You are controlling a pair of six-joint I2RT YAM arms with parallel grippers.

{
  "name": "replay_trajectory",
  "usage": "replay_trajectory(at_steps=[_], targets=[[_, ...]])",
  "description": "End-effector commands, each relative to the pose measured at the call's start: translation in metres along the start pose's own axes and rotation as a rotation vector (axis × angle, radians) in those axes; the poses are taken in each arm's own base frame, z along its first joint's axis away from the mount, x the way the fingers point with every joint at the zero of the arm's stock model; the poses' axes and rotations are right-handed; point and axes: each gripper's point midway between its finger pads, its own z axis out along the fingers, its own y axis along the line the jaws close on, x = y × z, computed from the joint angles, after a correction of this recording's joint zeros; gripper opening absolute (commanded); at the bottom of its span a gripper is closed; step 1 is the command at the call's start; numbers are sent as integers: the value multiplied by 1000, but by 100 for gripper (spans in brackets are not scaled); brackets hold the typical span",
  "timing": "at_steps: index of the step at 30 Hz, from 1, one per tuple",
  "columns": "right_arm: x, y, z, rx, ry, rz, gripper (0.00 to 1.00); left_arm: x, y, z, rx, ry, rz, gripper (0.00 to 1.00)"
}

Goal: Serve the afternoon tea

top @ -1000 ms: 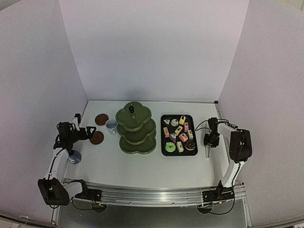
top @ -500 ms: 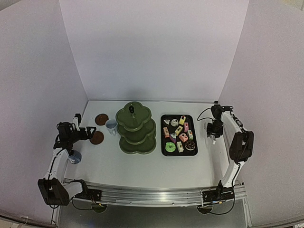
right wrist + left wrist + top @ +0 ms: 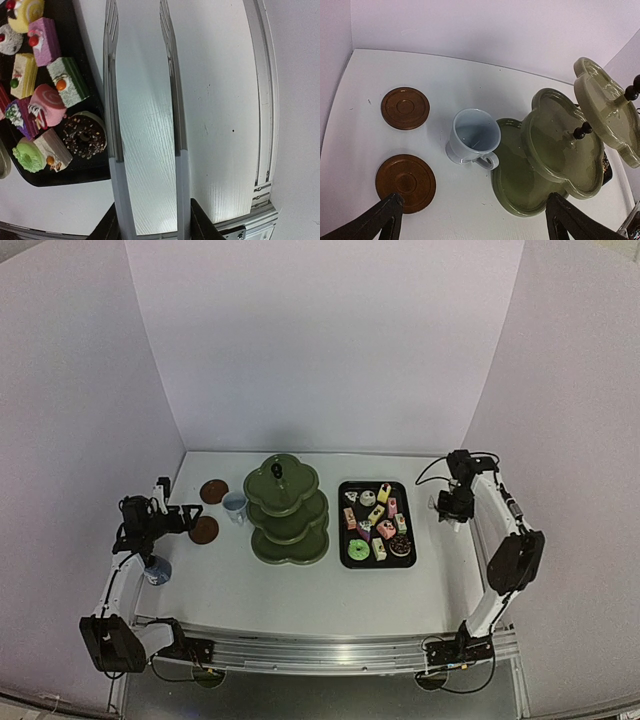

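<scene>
Since the earlier frame the right arm has swung away from the near side of the desk point(image 3: 300, 590) toward its far right corner; the left arm is unchanged. The right tool point(image 3: 154, 225) is clamped on the metal tongs point(image 3: 111, 100), whose two blades stand apart with nothing between them, over bare desk just beside the right edge of the black tray point(image 3: 342, 550). The small cakes point(image 3: 376, 523), pink, yellow, green and chocolate, all lie in that tray, right of centre. The olive-green three-tier stand point(image 3: 287, 508) occupies the middle of the desk toward the far edge; its visible tiers are bare. Two brown coasters point(image 3: 213, 491) point(image 3: 204, 530) lie near the left edge toward the far left corner, both uncovered. One pale cup point(image 3: 235, 506) stands upright between the coasters and the stand. A second cup point(image 3: 157, 570) sits by the left edge, partly hidden under the left arm. The left tool point(image 3: 475, 220) is spread wide and holds nothing, poised over the nearer coaster.
</scene>
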Motion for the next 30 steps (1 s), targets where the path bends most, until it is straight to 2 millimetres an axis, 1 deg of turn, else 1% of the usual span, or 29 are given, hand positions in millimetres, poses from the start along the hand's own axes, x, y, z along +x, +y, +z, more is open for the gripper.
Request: replay_trajectory(at_steps=[1,5,8,11,16,20,24,30], targets=[[27,15,-40,21,-114,-108,36,-21,-7,-3,28,-62,40,100],[50,32,-57,-29,-187,-183,35,-23,-8,-2,35,-71,39,100],[72,48,-62,-82,-223,-263,35,-23,-9,-2,42,-78,40,100],[91,49,-56,-89,-207,-296,35,-23,-10,-2,50,-81,37,100],[112,51,-34,-76,-123,-299,34,-22,-10,-1,57,-83,30,100],[116,50,-22,-55,-87,-287,33,-22,-11,-2,59,-82,26,100],[121,52,-9,-51,-33,-276,32,-20,-11,-2,58,-79,26,100],[118,57,0,-50,-14,-283,31,-17,-11,-2,58,-74,22,100]])
